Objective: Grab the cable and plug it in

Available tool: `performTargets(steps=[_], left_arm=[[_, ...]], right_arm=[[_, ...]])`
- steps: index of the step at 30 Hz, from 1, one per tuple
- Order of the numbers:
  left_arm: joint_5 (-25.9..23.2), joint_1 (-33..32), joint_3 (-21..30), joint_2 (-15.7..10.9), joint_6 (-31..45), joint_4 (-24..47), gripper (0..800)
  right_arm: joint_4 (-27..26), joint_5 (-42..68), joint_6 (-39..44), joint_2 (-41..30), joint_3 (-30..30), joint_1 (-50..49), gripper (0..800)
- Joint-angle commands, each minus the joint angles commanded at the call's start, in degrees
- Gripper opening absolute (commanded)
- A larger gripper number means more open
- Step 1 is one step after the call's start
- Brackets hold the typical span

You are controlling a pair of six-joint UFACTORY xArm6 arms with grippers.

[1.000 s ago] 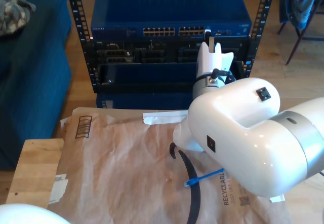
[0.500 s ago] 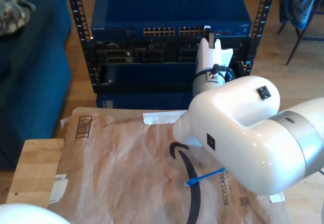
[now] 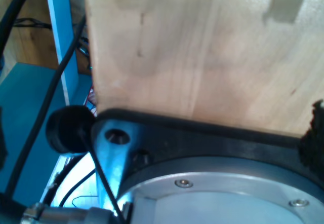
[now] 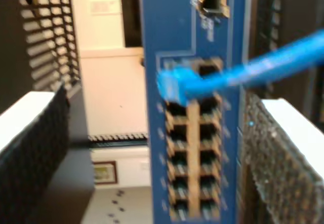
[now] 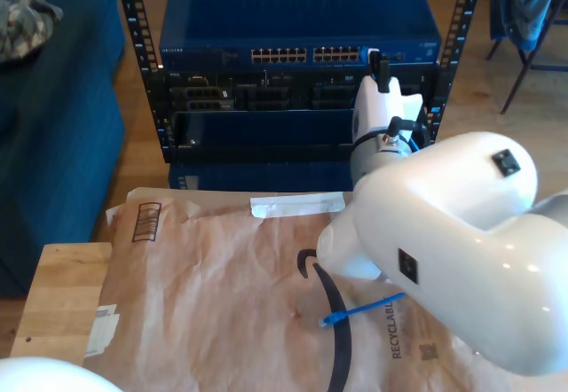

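Brown kraft paper (image 5: 213, 286) covers the wooden table (image 5: 53, 294) in the foreground, probably as a protective work mat. Near the middle of the paper, one end of the cable (image 5: 359, 309) lies flat, its run going under the bulky white arm (image 5: 444, 232). That slack end is left resting so the other end can be carried to the rack.

Beyond the table's far edge stands the rack, with the blue switch (image 5: 293, 28) on top and its row of ports (image 5: 306, 55) facing the table. The second gripper (image 5: 380, 73) is held up at the port row's end on the exterior view's right, evidently to line up the plug.

Second wrist view: the cable's plug (image 4: 174, 87) sits at the mouth of a port at the end of the block; I cannot tell whether it is seated. Padded fingers (image 4: 35, 143) flank the view, well apart; they do not pinch the cable.

First wrist view: wood grain and arm hardware; the first gripper's jaws cannot be judged.
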Motion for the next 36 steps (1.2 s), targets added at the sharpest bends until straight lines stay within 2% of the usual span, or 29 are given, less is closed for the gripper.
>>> performTargets(steps=[5, 8, 10, 12, 18, 26, 31, 36], left_arm=[[0.0, 0.0, 0.0, 0.0, 0.0, 0.0, 800], [0.0, 0.0, 0.0, 0.0, 0.0, 0.0, 800], [0.0, 0.0, 0.0, 0.0, 0.0, 0.0, 800], [0.0, 0.0, 0.0, 0.0, 0.0, 0.0, 800], [0.0, 0.0, 0.0, 0.0, 0.0, 0.0, 800], [0.0, 0.0, 0.0, 0.0, 0.0, 0.0, 800], [0.0, 0.0, 0.0, 0.0, 0.0, 0.0, 800], [0.0, 0.0, 0.0, 0.0, 0.0, 0.0, 800]], right_arm=[[-0.5, 9.0, -0.2, -11.9, 11.5, -0.1, 618], [-1.1, 13.0, -3.1, -17.9, 16.2, -1.4, 641], [-1.2, 16.7, -6.1, -21.8, 18.6, -4.0, 705], [-1.4, 22.2, -9.2, -25.0, 20.2, -7.4, 730], [-1.7, 41.8, -20.9, -33.1, 20.4, -21.0, 787], [-1.5, 63.9, -36.0, -41.9, 20.6, -36.9, 788], [-1.6, 77.6, -46.2, -45.6, 20.1, -49.8, 789], [-1.8, 94.9, -54.9, -52.9, 21.1, -62.9, 790]])
